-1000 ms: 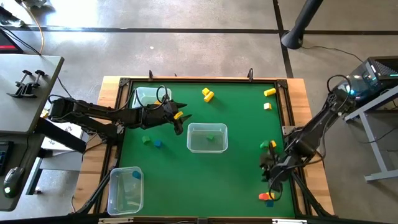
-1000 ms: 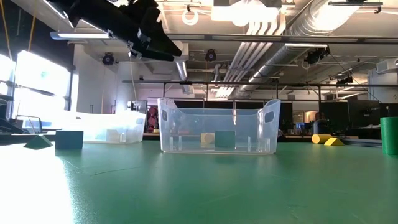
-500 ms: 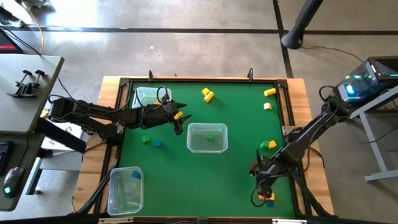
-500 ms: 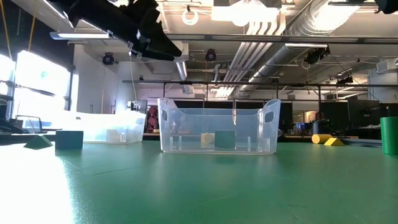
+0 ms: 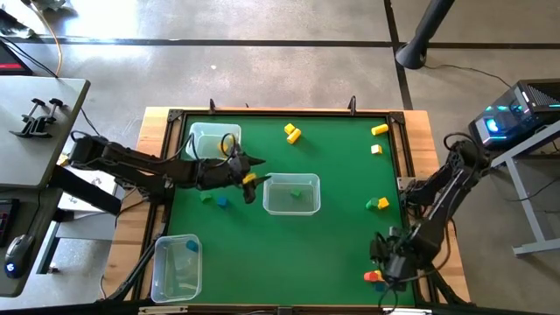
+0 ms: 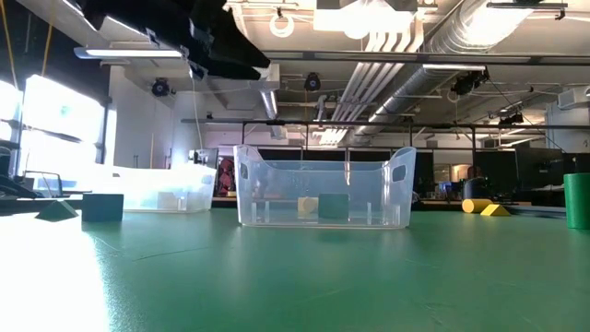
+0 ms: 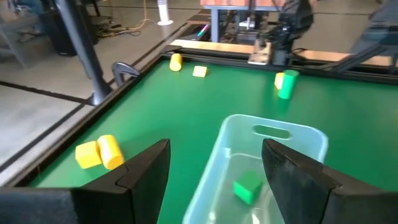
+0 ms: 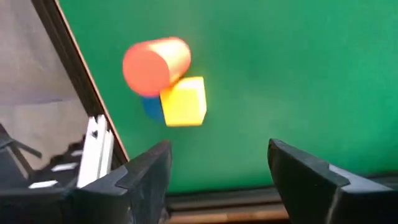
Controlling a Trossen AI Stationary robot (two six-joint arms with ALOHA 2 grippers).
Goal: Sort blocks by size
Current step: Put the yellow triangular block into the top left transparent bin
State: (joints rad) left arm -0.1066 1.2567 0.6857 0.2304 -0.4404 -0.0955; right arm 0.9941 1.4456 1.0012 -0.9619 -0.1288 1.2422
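1. The left gripper (image 5: pixel 255 179) hangs above the green counter (image 5: pixel 332 236), just beside the left edge of the middle clear bin (image 5: pixel 291 194), with its fingers (image 7: pixel 144 171) spread wide; a small yellow patch (image 5: pixel 250 178) shows at its tip in the high view, but it is part of the gripper, which holds nothing
2. That middle bin holds a green block (image 7: pixel 247 187)
3. The right gripper (image 5: pixel 382 262) is low over the counter's near right corner, fingers (image 8: pixel 147 171) wide apart and holding nothing
4. Just ahead of it sit 3 blocks touching one another: an orange-red cylinder (image 8: pixel 156 61), a yellow cube (image 8: pixel 184 101) and a blue block (image 8: pixel 152 107) partly hidden beneath them
5. 2 yellow blocks (image 5: pixel 292 133) lie near the far edge, 2 more (image 5: pixel 378 129) near the far right corner
6. A green and a yellow block (image 5: pixel 378 203) sit by the right edge
7. A green block (image 5: pixel 206 198) and a blue block (image 5: pixel 222 202) lie left of the middle bin
8. 2 further clear bins stand at far left (image 5: pixel 206 138) and near left (image 5: pixel 176 268)
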